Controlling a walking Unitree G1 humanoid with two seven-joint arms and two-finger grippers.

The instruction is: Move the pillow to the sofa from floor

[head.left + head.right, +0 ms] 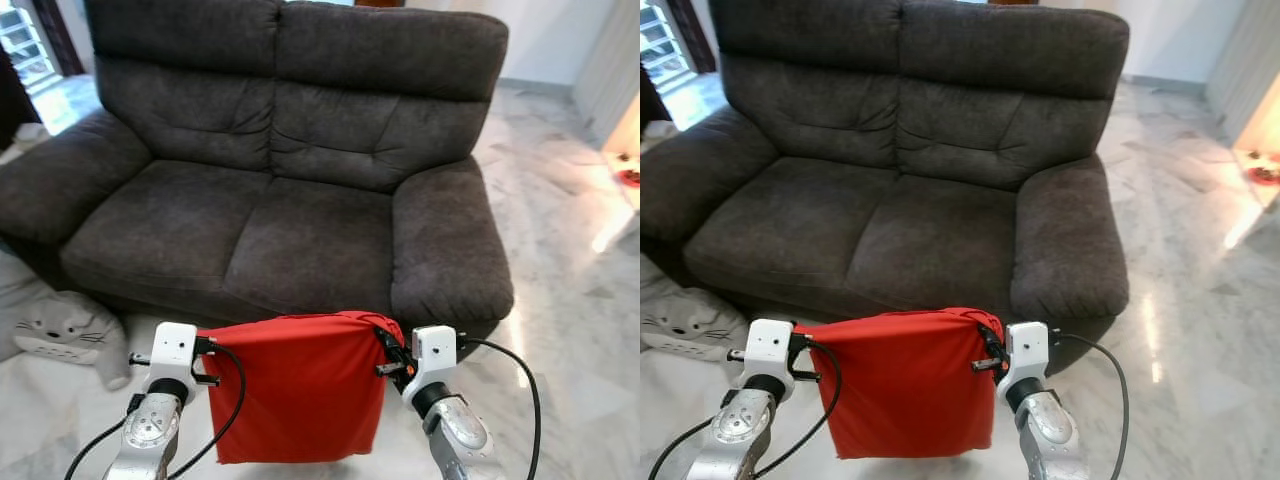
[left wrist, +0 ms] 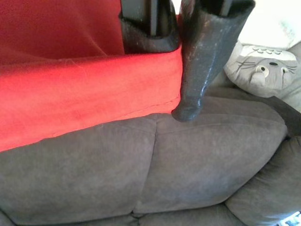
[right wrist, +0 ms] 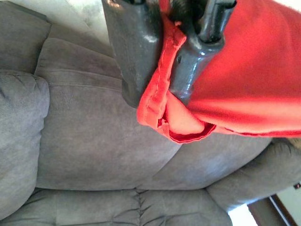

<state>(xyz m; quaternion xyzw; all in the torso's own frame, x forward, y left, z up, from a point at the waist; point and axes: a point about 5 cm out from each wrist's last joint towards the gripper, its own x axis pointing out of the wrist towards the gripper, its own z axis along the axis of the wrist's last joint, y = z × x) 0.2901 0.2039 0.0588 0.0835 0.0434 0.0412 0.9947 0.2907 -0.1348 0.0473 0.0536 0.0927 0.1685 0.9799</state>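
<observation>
Red pillow (image 1: 298, 388) hangs lower centre of the left eye view, held up between both grippers in front of the dark grey sofa (image 1: 270, 170), w/ marble floor (image 1: 570, 300) to the right. Left gripper (image 1: 207, 358) is at its left top corner, right gripper (image 1: 390, 352) at its right top corner. Grey cat plush (image 1: 65, 335) lies lower left on the floor. No readable writing anywhere.

Left wrist view: black fingers (image 2: 195, 61) closed on the pillow's edge, sofa seat below.

Right wrist view: fingers (image 3: 134, 52) pinch the bunched red hem (image 3: 162, 115) over the sofa cushion.
</observation>
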